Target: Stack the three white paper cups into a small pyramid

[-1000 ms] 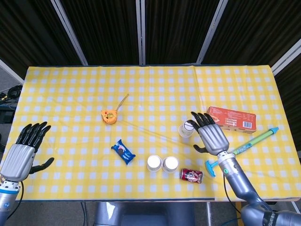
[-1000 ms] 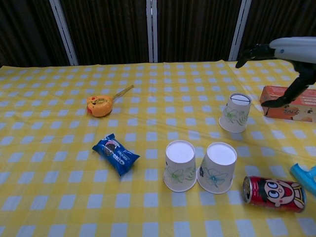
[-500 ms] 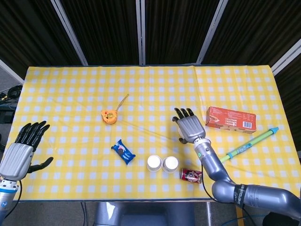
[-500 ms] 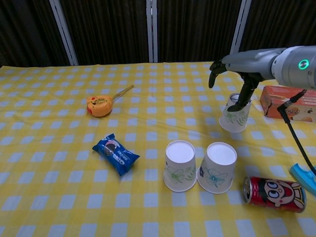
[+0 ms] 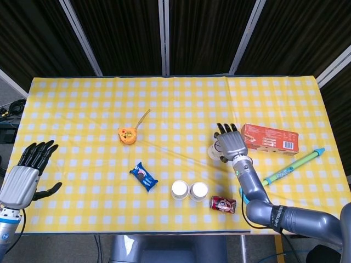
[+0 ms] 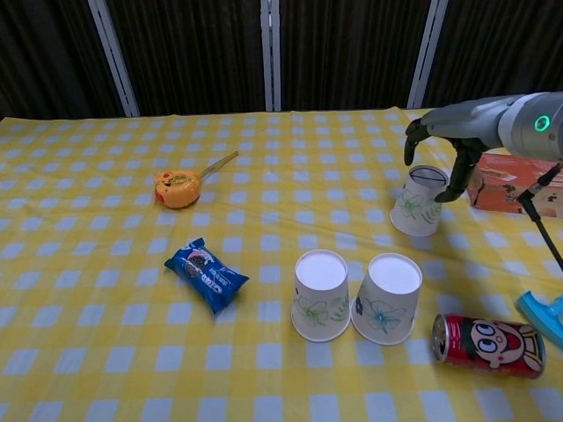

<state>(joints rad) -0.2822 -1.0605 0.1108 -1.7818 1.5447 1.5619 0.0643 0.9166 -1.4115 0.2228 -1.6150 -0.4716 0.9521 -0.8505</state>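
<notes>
R hand (image 6: 437,149) shifted right over far cup (image 6: 418,201), fingers spread

Three white paper cups on the worktop (image 6: 106,352): two upside down side by side, first cup (image 6: 320,294) and second cup (image 6: 386,297), plus a third cup (image 6: 417,201) set apart. One each of: red drink can (image 6: 487,345), blue cookie packet (image 6: 205,273), orange tape measure (image 6: 177,187), orange-red carton (image 5: 270,138), teal-and-green pen-like stick (image 5: 290,167). Two robot hands in view: left hand (image 5: 23,176), right hand (image 5: 231,143).
</notes>
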